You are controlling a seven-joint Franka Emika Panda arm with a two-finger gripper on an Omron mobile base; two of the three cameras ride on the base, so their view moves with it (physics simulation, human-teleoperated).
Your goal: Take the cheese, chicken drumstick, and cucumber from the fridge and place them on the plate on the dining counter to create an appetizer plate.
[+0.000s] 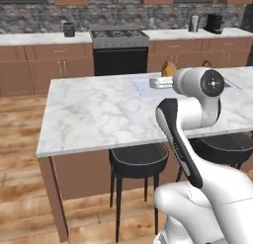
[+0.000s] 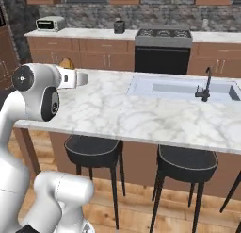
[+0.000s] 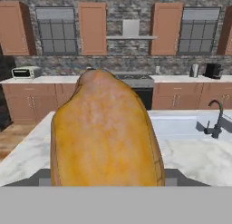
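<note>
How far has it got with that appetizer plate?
Partway, it seems. The fingers are shut on the chicken drumstick, which is held over the dining counter. Setting it down is left. I can't see the plate, cheese or cucumber, so their status is unknown.

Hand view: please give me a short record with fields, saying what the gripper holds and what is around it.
held item: chicken drumstick, golden-brown
gripper: gripper closed on the chicken drumstick
position: over the dining counter
in the counter: sink with black faucet
below the counter: black stools
</note>
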